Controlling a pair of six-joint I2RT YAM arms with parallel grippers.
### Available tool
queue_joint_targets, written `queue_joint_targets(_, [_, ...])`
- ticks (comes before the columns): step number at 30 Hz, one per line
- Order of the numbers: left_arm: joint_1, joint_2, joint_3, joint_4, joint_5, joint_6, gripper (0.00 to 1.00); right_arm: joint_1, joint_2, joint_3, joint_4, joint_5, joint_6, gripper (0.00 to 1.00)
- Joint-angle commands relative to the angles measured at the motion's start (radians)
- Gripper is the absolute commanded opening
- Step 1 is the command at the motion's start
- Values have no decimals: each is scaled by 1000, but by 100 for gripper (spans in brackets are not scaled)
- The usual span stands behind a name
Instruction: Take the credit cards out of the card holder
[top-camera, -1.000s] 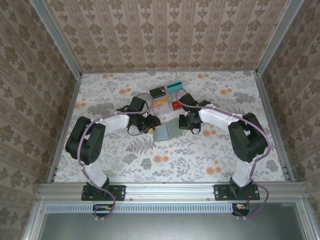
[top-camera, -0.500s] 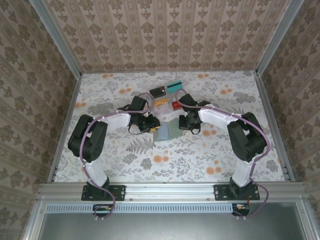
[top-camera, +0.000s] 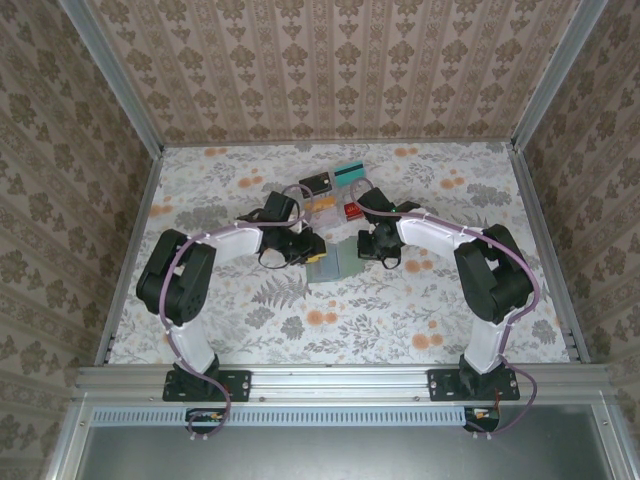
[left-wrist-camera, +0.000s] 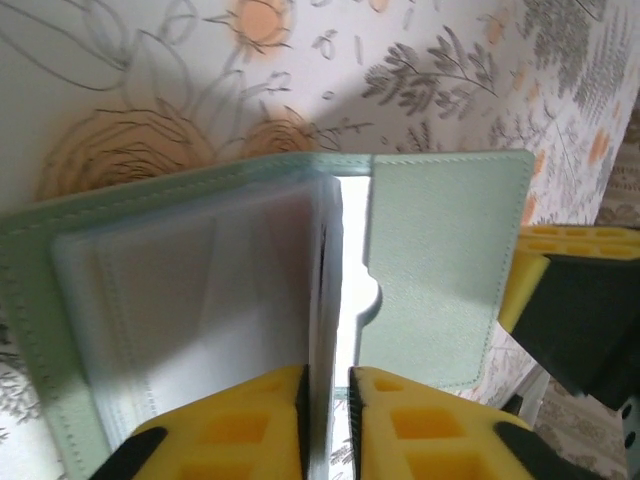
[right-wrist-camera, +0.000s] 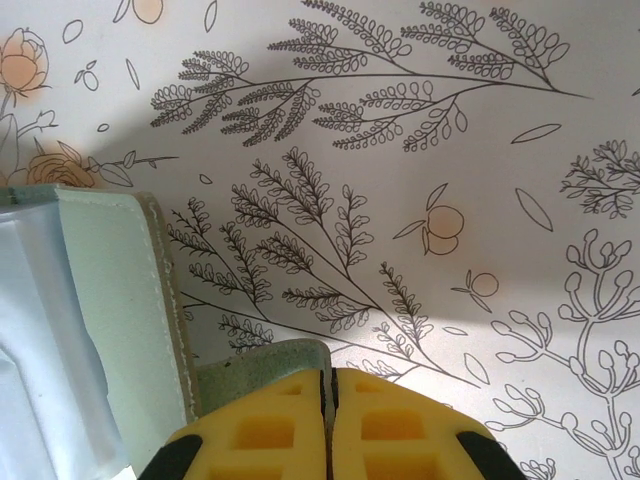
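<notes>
The card holder (top-camera: 336, 264) is lying open on the floral tabletop (top-camera: 250, 320), in the middle between the two arms. The left tool (top-camera: 315, 250) is sitting at its left edge and the right tool (top-camera: 373, 250) at its right edge.

In the left wrist view, the left tool (left-wrist-camera: 328, 378) is clenching on the card holder (left-wrist-camera: 440, 250). One thin, pale, translucent pocket leaf is standing on edge between the two yellow pads. The grey-green panel is lying flat to the right of that leaf. A stack of cloudy pockets is lying to its left. Whether any pocket is carrying a card is too blurred to tell. The right tool (left-wrist-camera: 565, 300) is showing at the far edge of the green panel.

In the right wrist view, the right tool (right-wrist-camera: 328, 388) is pressing its pads fully together. A corner of the card holder (right-wrist-camera: 120, 300) is running in under the fingertips. Whether that corner is pinched cannot be told.

A teal credit card (top-camera: 349, 171) and a dark credit card (top-camera: 315, 183) are lying beyond the holder, toward the far wall, apart from both tools.
</notes>
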Motion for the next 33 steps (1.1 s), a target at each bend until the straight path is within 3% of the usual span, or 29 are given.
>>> queue_joint_targets(1, [-5,-47,18,-30,22,56,13,5,12,-6,17,-63,-19,8])
queue_joint_targets(4, [-2,-70,35,-139,-25,127,8,14,-14,-35,31,-120,5,10])
queue_joint_targets(8, [12,-107,52,-296,-87,225,2,16,-79,-88,64,-135,52,20])
queue_joint_targets(12, [16,-112,59,-320,-103,234,3,16,-140,-93,65,-113,67,31])
queue_joint_targets(16, [1,-92,72,-262,-66,186,13,16,-192,-72,46,-55,81,43])
queue_joint_targets(18, [-10,-87,83,-245,-60,172,23,16,-231,-79,64,-35,93,46])
queue_joint_targets(21, [-17,-89,86,-212,-39,154,33,23,-279,-90,102,-44,103,48])
queue_joint_targets(24, [-18,-90,87,-195,-19,142,35,50,-294,-81,131,-66,89,49])
queue_joint_targets(28, [-18,-87,84,-183,-8,136,35,79,-243,-54,142,-120,88,48])
queue_joint_targets(33, [-18,-80,61,-127,41,101,30,89,-186,-71,215,-216,153,39])
